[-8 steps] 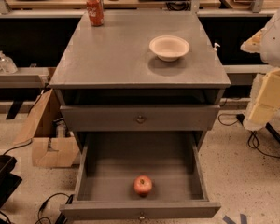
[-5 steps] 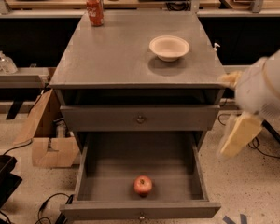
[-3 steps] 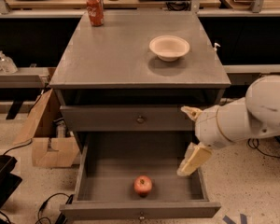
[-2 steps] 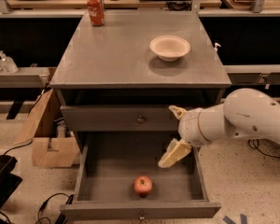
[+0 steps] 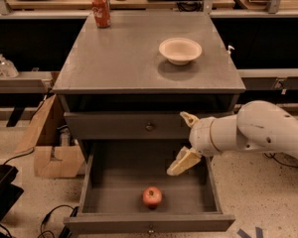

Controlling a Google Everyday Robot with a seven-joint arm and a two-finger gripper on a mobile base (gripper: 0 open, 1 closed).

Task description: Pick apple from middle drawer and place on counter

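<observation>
The apple (image 5: 152, 196) is small and red and lies on the floor of the open middle drawer (image 5: 114, 190), near its front wall. The counter (image 5: 129, 53) is the grey cabinet top above. My gripper (image 5: 185, 141) hangs at the end of the white arm (image 5: 258, 133) that reaches in from the right. It is over the drawer's right rear part, above and to the right of the apple, and does not touch it. Its two cream fingers (image 5: 182, 162) are spread apart, with nothing between them.
A white bowl (image 5: 180, 50) and a red soda can (image 5: 101, 11) stand on the counter. The closed upper drawer front (image 5: 114, 125) with a round knob is just left of the gripper. A cardboard box (image 5: 49, 150) and cables lie on the floor at left.
The arm has swung in from the right edge, leftward and down. The gripper now hangs over the open drawer, closer to the apple. The apple has not moved.
</observation>
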